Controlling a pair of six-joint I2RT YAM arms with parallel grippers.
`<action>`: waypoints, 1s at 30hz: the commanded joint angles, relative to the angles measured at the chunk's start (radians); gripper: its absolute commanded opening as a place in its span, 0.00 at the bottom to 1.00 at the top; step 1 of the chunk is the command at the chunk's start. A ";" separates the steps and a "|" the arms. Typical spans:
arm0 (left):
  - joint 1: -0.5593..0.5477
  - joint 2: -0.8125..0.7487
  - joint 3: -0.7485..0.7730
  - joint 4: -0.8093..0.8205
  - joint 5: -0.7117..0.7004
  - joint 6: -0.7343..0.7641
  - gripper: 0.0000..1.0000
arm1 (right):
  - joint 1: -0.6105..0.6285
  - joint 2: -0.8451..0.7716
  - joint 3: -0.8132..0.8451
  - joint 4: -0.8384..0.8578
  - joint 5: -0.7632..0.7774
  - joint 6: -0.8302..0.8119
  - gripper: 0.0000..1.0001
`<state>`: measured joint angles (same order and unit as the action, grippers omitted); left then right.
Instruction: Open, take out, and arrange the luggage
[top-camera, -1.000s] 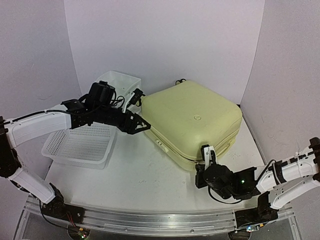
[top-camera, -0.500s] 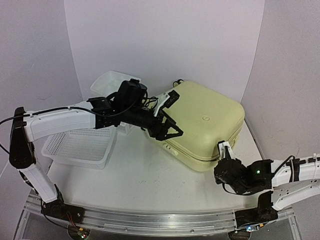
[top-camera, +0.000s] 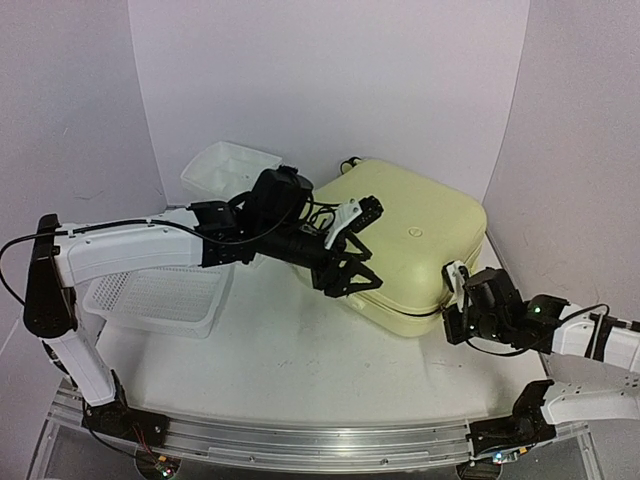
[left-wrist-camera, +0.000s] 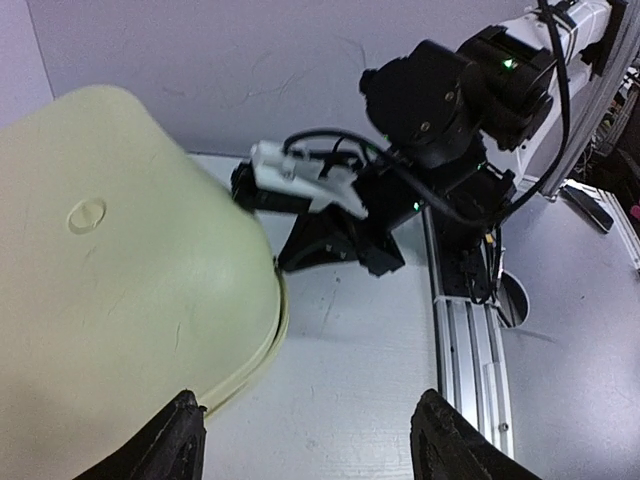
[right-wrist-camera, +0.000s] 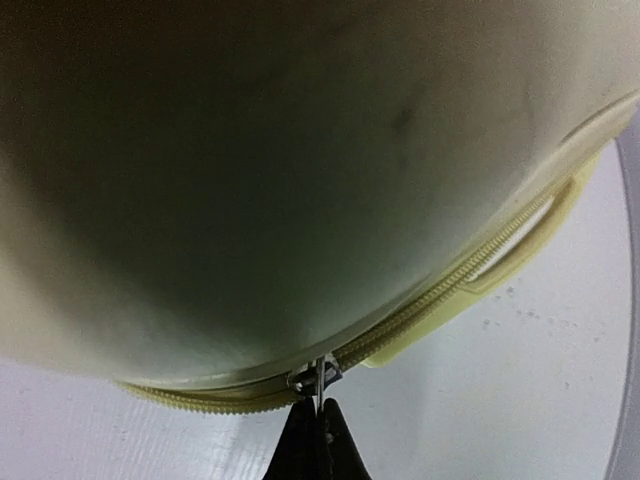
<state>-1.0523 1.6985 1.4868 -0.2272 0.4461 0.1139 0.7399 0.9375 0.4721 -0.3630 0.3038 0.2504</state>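
Yellow luggage (top-camera: 420, 225) sits at one o'clock on the counter (top-camera: 280, 360). Our right pincer (right-wrist-camera: 320, 440), pinching the zipper pull (right-wrist-camera: 318, 378), has dragged it round the shell from six to four o'clock. Our left pincer (top-camera: 350, 272), spread, now hovers over the front edge. We judge unzipping well underway.

Open table (top-camera: 280, 370) before luggage (top-camera: 420, 225), basket (top-camera: 150, 320) at left

The luggage (top-camera: 420, 235) is showing plain pale yellow, its zipper pull (right-wrist-camera: 318, 376) glinting silver. The perforated basket (top-camera: 150, 320) and worktop (top-camera: 290, 370) are looking white. Left tool (top-camera: 350, 284) and right tool (right-wrist-camera: 320, 432) are showing black.
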 joint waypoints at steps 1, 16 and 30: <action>-0.015 0.062 0.134 0.057 -0.017 0.115 0.71 | 0.000 0.051 0.036 0.104 -0.356 -0.126 0.00; -0.014 0.399 0.443 -0.043 -0.056 0.228 0.78 | 0.000 0.065 0.019 0.116 -0.262 -0.048 0.00; 0.024 0.358 0.293 -0.053 -0.259 0.176 0.71 | -0.027 -0.015 0.007 -0.006 0.198 0.159 0.00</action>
<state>-1.0687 2.0808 1.8347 -0.1631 0.2882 0.3241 0.7303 0.9344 0.4477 -0.2802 0.1944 0.3130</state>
